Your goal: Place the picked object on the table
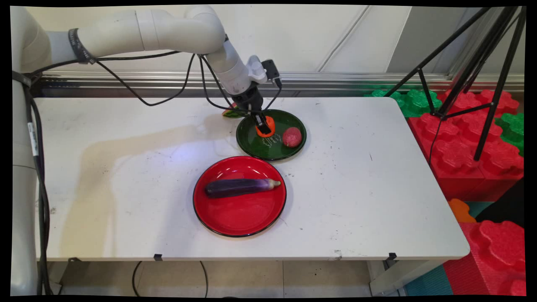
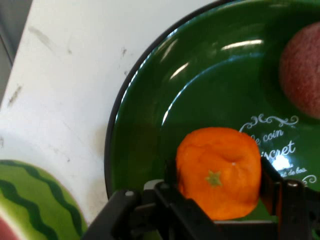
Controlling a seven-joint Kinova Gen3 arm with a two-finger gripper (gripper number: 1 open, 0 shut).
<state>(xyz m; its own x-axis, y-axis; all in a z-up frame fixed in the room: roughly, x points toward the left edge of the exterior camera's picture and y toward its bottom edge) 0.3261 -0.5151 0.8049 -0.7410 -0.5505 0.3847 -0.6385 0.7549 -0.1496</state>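
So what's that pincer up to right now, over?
Pincer shut on orange, over green plate. Reddish fruit beside it on the plate. Watermelon piece just off the rim. Eggplant on red plate, clear.

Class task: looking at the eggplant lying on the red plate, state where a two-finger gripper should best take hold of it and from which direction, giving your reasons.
Probably grip the eggplant across its thick purple middle, coming straight down from above. It lies flat and lengthwise on the red plate, so its narrow width suits the fingers closing from the near and far sides. The pale stem end tapers and looks likelier to slip.
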